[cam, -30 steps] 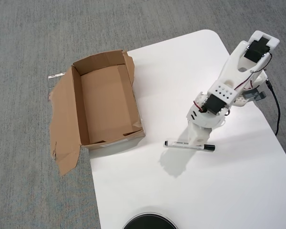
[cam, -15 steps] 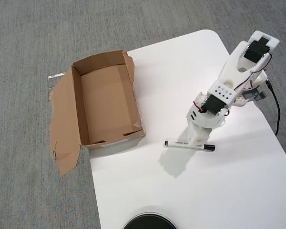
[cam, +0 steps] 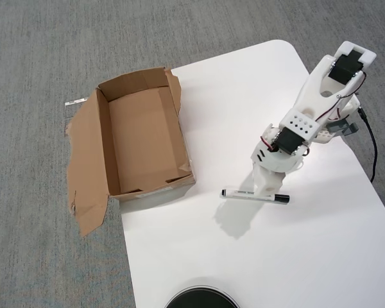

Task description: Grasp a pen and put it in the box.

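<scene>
Overhead view: the white arm reaches from its base at two o'clock toward the frame's centre, its gripper (cam: 264, 190) planted straight down over the pen (cam: 255, 195) on the white table (cam: 276, 256). The pen lies flat and nearly level across the picture, black cap toward four o'clock and small dark tip toward the box (cam: 143, 138); its middle disappears beneath the gripper's white body. From this angle the fingers sit on or around the barrel, but whether they are apart or pressed onto it cannot be told, since the wrist hides the tips. The vertical approach over the pen's midpoint looks chosen for a balanced pinch, so the pen would not tip when raised. The box rests at nine o'clock of the pen, well apart from it, partly overhanging the table edge above grey carpet (cam: 38, 51), its torn flaps splayed open and its inside empty, ready for a drop from above. Compared with half a second ago, the pen sits very slightly higher in the picture, hinting at a first nudge or closing pinch; the arm, box and cable look unchanged.
</scene>
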Controlling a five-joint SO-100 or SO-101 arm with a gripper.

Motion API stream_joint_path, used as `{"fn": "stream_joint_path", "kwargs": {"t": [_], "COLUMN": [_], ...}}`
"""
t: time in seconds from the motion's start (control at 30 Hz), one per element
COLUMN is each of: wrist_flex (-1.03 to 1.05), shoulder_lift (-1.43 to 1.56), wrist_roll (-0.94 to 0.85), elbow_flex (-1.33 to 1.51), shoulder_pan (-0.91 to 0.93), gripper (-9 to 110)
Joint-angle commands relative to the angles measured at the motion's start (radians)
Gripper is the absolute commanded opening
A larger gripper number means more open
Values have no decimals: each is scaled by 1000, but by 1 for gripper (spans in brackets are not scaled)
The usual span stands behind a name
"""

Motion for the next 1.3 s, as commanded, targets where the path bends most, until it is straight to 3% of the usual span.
{"fn": "stream_joint_path", "kwargs": {"t": [0.0, 0.2, 0.47, 0.87, 1.27], "wrist_flex": [-11, -12, -15, -210, -207], "shoulder_lift": [5, 2, -109, -190, -221], "wrist_roll": [7, 7, 7, 7, -8], "elbow_flex": [-22, -19, -35, -33, -15], "shoulder_pan": [-5, -7, -74, -88, -88], "gripper": [18, 23, 23, 23, 23]}}
